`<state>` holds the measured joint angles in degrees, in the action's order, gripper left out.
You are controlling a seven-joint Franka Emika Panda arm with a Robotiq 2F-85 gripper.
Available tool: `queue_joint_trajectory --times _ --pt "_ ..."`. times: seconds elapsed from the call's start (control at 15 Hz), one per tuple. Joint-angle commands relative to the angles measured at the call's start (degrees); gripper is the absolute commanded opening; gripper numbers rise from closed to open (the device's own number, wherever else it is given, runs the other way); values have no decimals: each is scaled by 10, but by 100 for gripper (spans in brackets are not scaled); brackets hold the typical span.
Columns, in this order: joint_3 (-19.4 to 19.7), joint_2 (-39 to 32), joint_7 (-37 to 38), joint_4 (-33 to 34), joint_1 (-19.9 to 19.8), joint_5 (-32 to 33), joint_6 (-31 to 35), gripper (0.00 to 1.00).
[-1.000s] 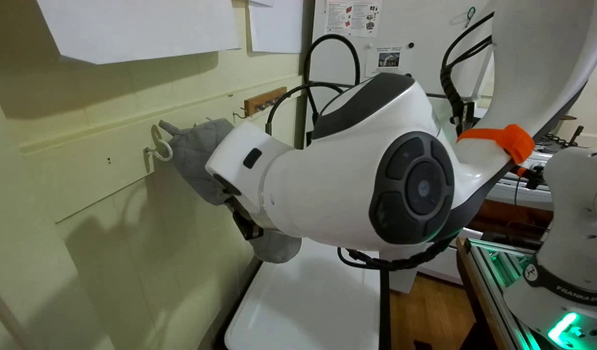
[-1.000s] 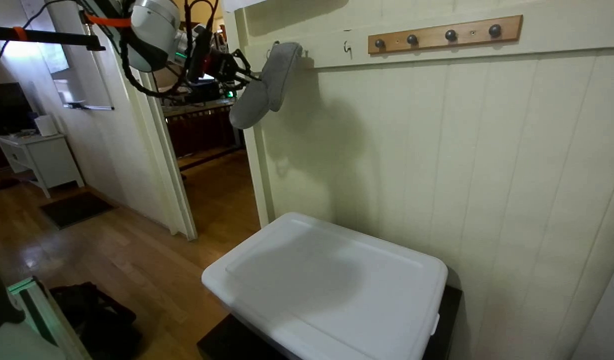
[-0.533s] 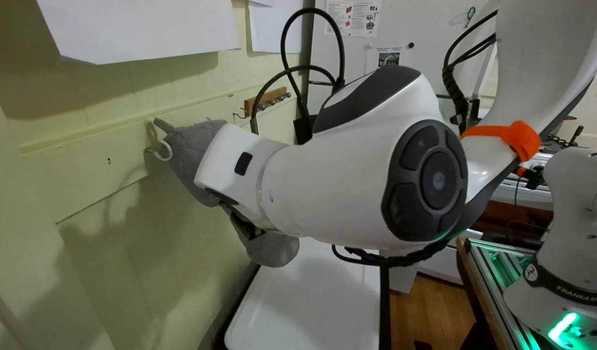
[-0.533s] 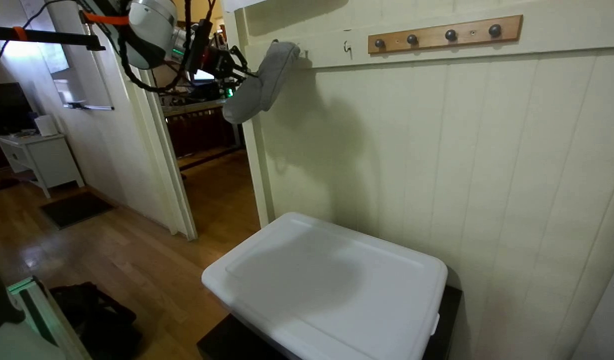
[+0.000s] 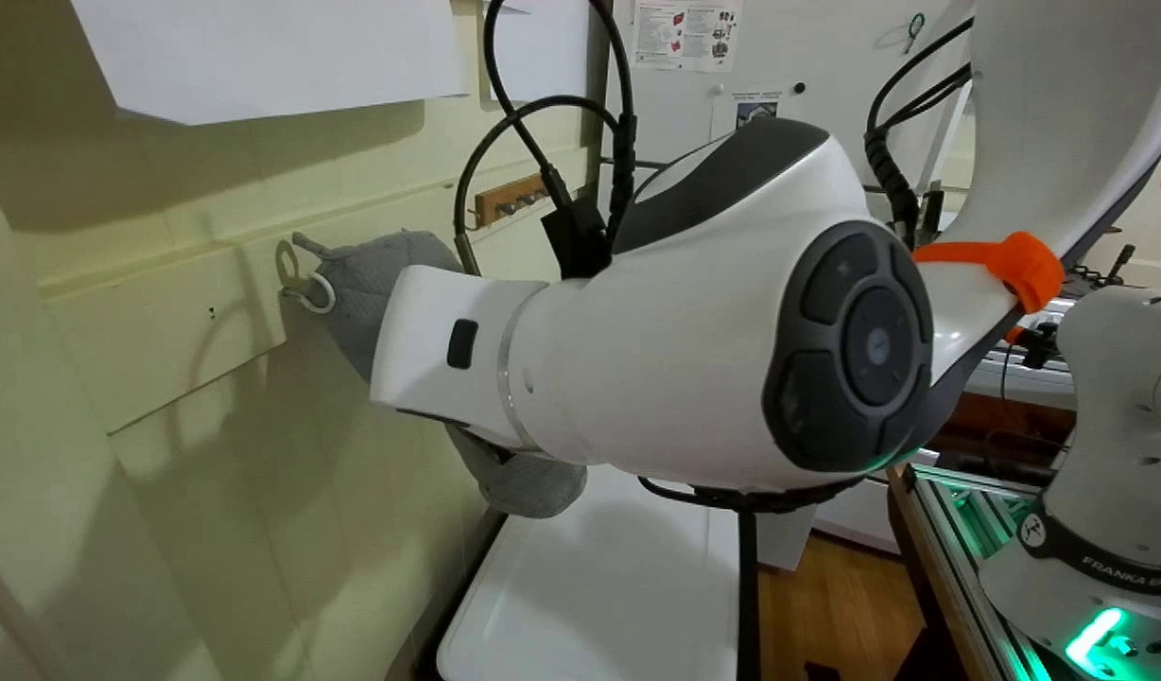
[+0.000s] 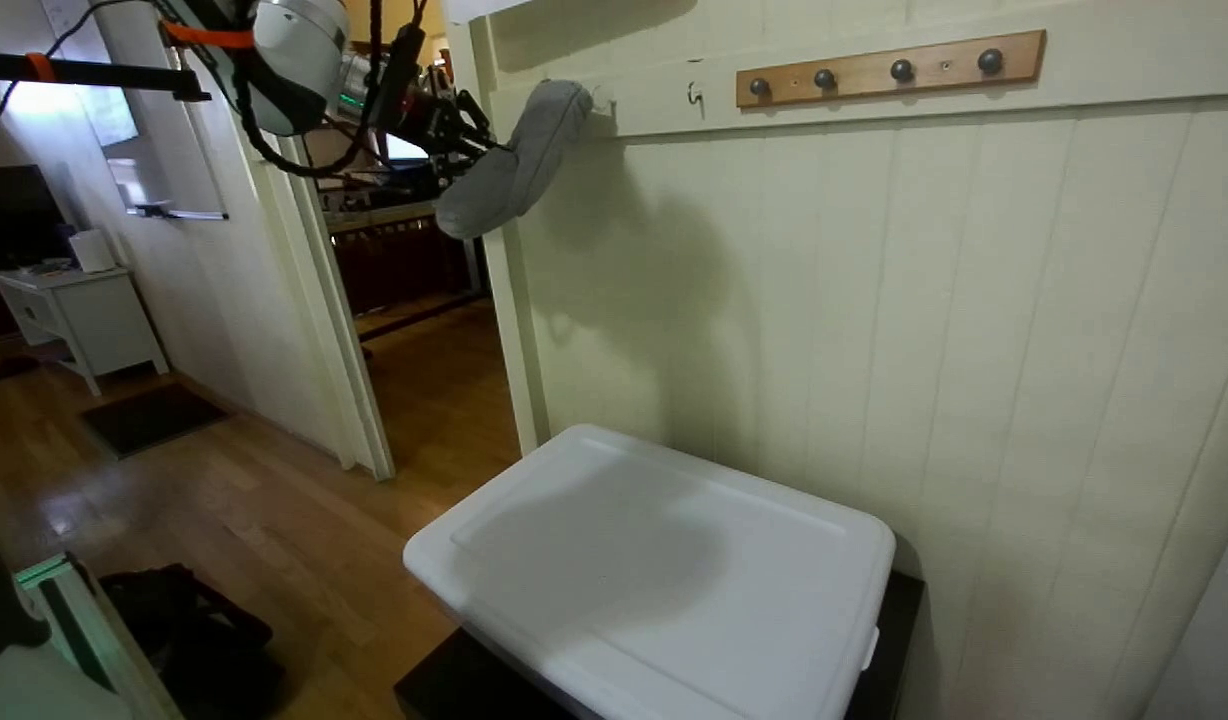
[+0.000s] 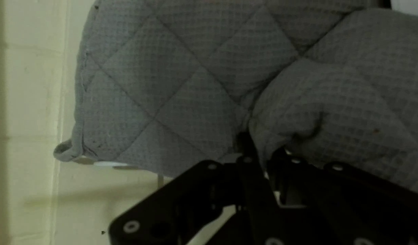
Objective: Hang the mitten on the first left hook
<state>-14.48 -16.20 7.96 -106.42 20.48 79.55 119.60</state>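
The grey quilted mitten (image 5: 377, 274) is up by the wall; its far end (image 5: 533, 484) hangs below the arm. It shows tilted in an exterior view (image 6: 524, 165) and fills much of the wrist view (image 7: 181, 85). My gripper (image 7: 261, 149) is shut on a fold at its middle; its tips press into the cloth. The gripper (image 6: 494, 145) is hidden behind the arm from the opposite side. The mitten's small loop (image 7: 63, 152) sticks out at the cuff corner. A white curved hook (image 5: 331, 295) is just below the loop; they look apart, but I cannot tell for certain.
A small hook (image 6: 611, 106), a metal hook (image 6: 695, 95) and a wooden knob rack (image 6: 889, 70) are along the wall right of the mitten. A white bin lid (image 6: 654, 580) lies below. White paper (image 5: 278, 57) juts out above the hooks.
The wrist has turned and moved slightly towards the doorway, carrying the mitten with it. The mitten tilts more, its loop has shifted left by the white hook, and the cables swung left.
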Motion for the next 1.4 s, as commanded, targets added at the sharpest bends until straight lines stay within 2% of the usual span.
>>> queue_joint_trajectory --times 0.0,0.67,1.07,1.33 --pt "-11 11 -68 -8 -9 -13 18 3" --pt "-16 14 -177 -18 -20 -64 27 3" --pt "-16 11 -197 -24 -19 -84 43 3" --pt "-13 19 -179 -26 -16 -63 51 3"
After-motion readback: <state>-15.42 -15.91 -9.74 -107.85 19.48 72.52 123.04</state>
